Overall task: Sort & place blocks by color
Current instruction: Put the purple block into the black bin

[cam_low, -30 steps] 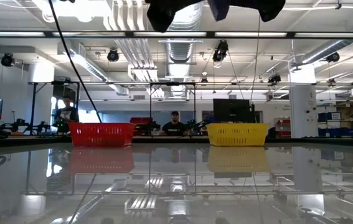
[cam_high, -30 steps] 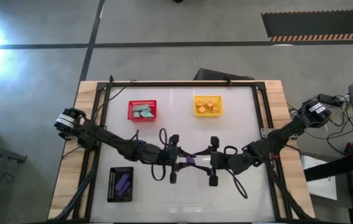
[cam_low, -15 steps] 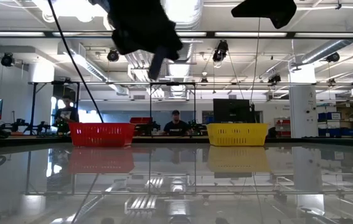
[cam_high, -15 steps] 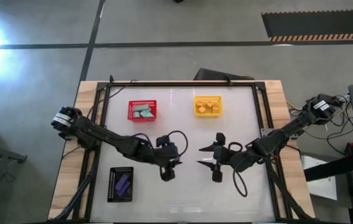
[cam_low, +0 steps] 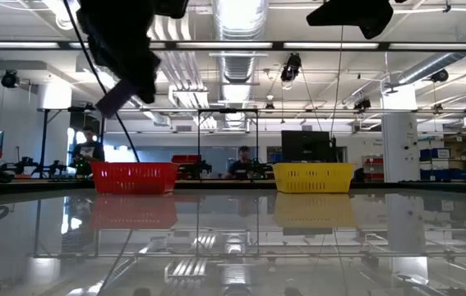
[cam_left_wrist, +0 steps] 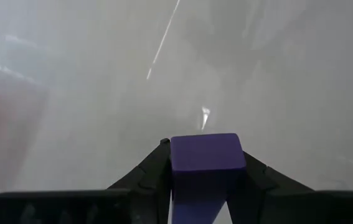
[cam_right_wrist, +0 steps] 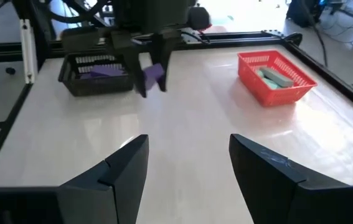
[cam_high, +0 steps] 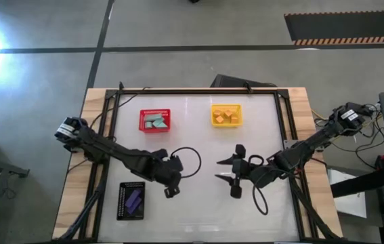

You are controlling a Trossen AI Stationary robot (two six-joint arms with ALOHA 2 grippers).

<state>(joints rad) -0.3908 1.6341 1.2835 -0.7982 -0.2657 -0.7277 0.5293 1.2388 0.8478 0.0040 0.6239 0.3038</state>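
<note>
Between left end effector [cam_left_wrist: 204, 180] fingers: purple block [cam_left_wrist: 206, 153]

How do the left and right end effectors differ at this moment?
The left end effector is shut on a purple block; the right end effector is open and holds nothing. The left hangs near the black basket; the right hangs toward the table's right half. Both are above the table.
</note>
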